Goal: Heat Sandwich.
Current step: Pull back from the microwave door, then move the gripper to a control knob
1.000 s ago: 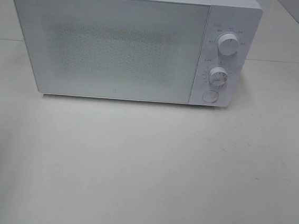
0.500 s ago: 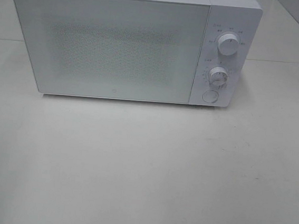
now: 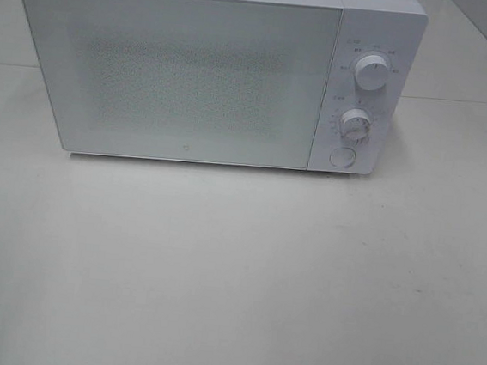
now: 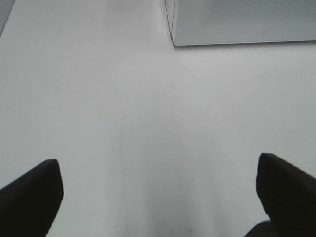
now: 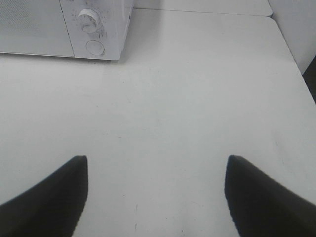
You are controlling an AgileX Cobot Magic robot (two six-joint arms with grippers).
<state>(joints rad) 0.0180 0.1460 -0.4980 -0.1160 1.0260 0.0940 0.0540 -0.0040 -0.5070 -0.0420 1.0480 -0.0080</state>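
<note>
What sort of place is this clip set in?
Probably a staged kitchen test bench: a white microwave, door shut, with two dials, on a plain white table.

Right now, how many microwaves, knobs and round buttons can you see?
Microwave: 1
Knobs: 2
Round button: 1
Total: 4

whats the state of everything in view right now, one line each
microwave door: shut, flush with the front
upper knob: pointer roughly upward, setting too small to read
lower knob: position too small to tell
left gripper: open, holding nothing
right gripper: open, holding nothing
</note>
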